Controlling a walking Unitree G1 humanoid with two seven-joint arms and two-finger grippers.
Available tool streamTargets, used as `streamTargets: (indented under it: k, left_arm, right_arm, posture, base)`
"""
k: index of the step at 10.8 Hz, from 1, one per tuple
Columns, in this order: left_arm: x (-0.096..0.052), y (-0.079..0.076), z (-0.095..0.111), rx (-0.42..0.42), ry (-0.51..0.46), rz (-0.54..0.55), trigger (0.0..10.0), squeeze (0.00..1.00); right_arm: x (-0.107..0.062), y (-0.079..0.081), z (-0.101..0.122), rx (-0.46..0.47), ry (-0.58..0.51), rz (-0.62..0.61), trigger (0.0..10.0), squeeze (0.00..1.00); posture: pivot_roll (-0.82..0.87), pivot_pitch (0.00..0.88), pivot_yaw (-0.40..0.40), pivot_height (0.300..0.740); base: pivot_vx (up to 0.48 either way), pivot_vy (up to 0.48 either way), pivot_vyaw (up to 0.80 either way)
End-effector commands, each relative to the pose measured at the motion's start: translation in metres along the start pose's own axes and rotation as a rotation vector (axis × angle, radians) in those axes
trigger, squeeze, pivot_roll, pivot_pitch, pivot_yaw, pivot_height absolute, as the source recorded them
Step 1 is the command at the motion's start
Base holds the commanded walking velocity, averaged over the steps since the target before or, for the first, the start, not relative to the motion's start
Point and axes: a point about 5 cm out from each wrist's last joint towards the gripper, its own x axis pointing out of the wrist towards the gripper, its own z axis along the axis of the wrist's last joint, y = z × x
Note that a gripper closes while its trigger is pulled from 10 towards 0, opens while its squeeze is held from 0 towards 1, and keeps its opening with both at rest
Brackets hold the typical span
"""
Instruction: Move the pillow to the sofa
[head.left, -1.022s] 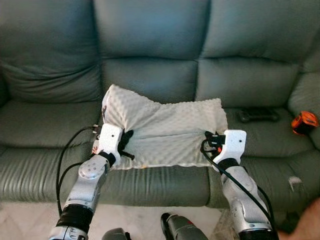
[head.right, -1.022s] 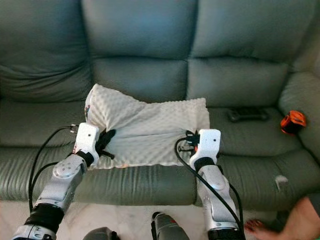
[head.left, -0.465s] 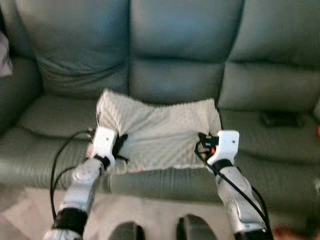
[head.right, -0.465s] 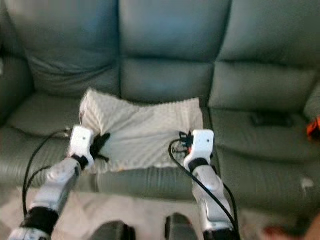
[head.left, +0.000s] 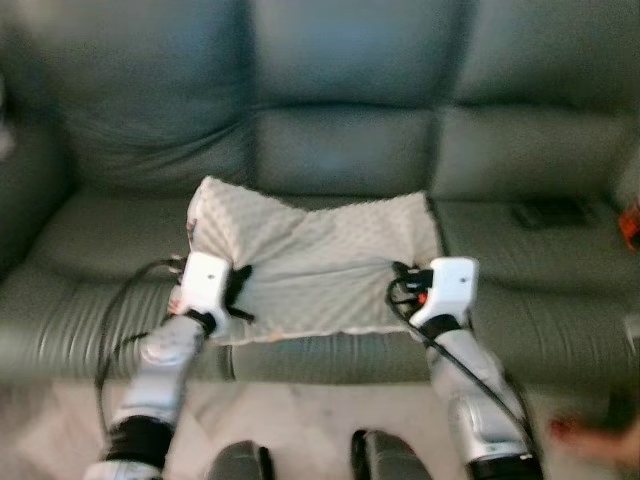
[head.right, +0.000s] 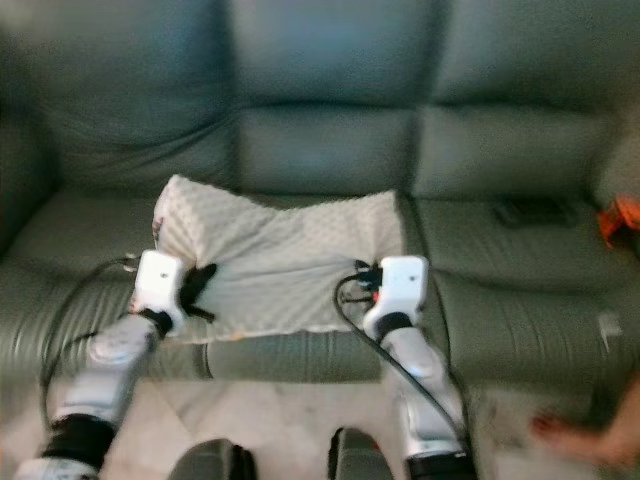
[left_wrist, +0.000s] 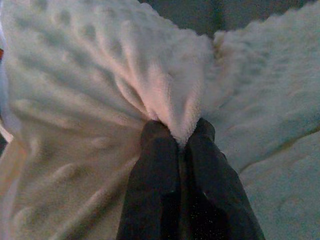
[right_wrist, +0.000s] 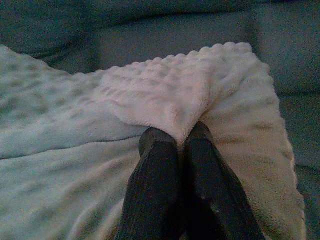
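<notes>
- Cream, nubbly pillow (head.left: 320, 260) is held up in front of the sofa's (head.left: 340, 150) middle seat cushion.
- I am pinching fabric folds with my left gripper (left_wrist: 177, 132) and right gripper (right_wrist: 175, 135), both clamped tight.
- Soft, light and floppy, I judge; two-edge hold is suiting it.

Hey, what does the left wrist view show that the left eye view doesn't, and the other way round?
The left wrist view alone shows the left gripper pinching a raised fold of the white bumpy-textured pillow between its shut black fingers. The left eye view alone shows the grey-green leather sofa, the right gripper at the pillow's other edge, and a dark flat object on the right seat cushion. Both show the pillow and the left gripper on it.
</notes>
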Motion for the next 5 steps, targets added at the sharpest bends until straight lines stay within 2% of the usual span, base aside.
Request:
streamTargets:
  k: [1,4,5]
  left_arm:
    - [0.0014,-0.0040,0.0062,0.012,-0.026,-0.038,10.0,0.00]
    - [0.0016,-0.0043,0.0075,0.005,-0.029,-0.051,10.0,0.00]
    - [0.0013,-0.0052,0.0073,0.003,-0.028,-0.058,10.0,0.00]
  right_arm:
    - [0.0002,-0.0031,0.0039,0.001,-0.022,-0.020,10.0,0.00]
    - [0.0002,-0.0024,0.0019,0.002,-0.017,-0.023,10.0,0.00]
    - [0.0000,-0.0023,0.0018,0.001,-0.018,-0.023,10.0,0.00]
  posture:
    - [-0.09,0.124,0.001,0.740]
    - [-0.09,0.127,0.004,0.740]
    - [-0.09,0.127,0.004,0.740]
  base:
    - [0.000,0.000,0.00]
    - [0.000,0.000,0.00]
    - [0.255,0.000,0.00]
